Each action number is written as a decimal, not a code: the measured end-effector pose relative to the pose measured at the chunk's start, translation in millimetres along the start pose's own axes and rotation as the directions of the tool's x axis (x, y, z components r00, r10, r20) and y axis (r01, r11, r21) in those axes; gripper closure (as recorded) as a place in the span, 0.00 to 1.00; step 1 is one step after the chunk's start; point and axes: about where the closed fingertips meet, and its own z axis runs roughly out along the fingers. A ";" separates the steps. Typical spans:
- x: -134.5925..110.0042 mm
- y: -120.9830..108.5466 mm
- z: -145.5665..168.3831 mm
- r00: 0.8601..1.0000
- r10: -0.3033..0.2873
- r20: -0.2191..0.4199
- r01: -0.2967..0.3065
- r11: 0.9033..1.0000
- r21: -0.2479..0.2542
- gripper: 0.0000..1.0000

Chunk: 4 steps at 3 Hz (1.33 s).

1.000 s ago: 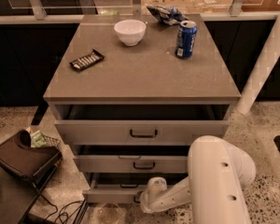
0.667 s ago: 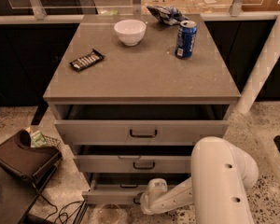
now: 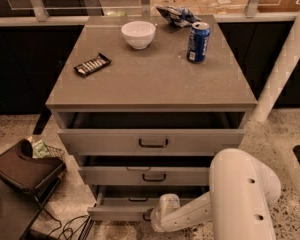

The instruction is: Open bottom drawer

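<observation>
Although a full second separates the views, almost nothing has moved: the end effector (image 3: 152, 215) sits at the same low spot against the handle near the middle of the bottom drawer (image 3: 117, 213). The drawer front stands out from the cabinet about as far as it did before.

The bottom drawer stretches to both sides of the end effector. Its grey front is pulled a little forward of the two fronts above, with a dark gap behind it. Its handle lies at or under the end effector and cannot be made out clearly. Whether the end effector is spread or pressed together cannot be told.

The bulky white arm (image 3: 240, 194) rises to the right of the end effector. Just above the end effector is the middle drawer (image 3: 115, 175), and above that the top drawer (image 3: 100, 143), both slightly ajar. Far above, on the counter (image 3: 155, 84), sit a white bowl (image 3: 138, 34), a blue can (image 3: 198, 42) and a dark wrapped bar (image 3: 92, 64).

Judging by this stillness, the pull looks paused or nearly finished. The drawer is partly open, and more travel may be needed.
</observation>
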 end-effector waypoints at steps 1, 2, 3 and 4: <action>0.0 -0.1 0.0 1.000 0.000 0.000 0.000 1.000 0.000 1.00; -1.6 8.8 -8.2 1.000 0.010 -0.015 -0.010 1.000 0.024 1.00; -1.6 8.8 -8.2 1.000 0.010 -0.015 -0.010 1.000 0.024 1.00; -3.1 16.3 -15.8 0.999 0.018 -0.030 -0.017 0.999 0.045 1.00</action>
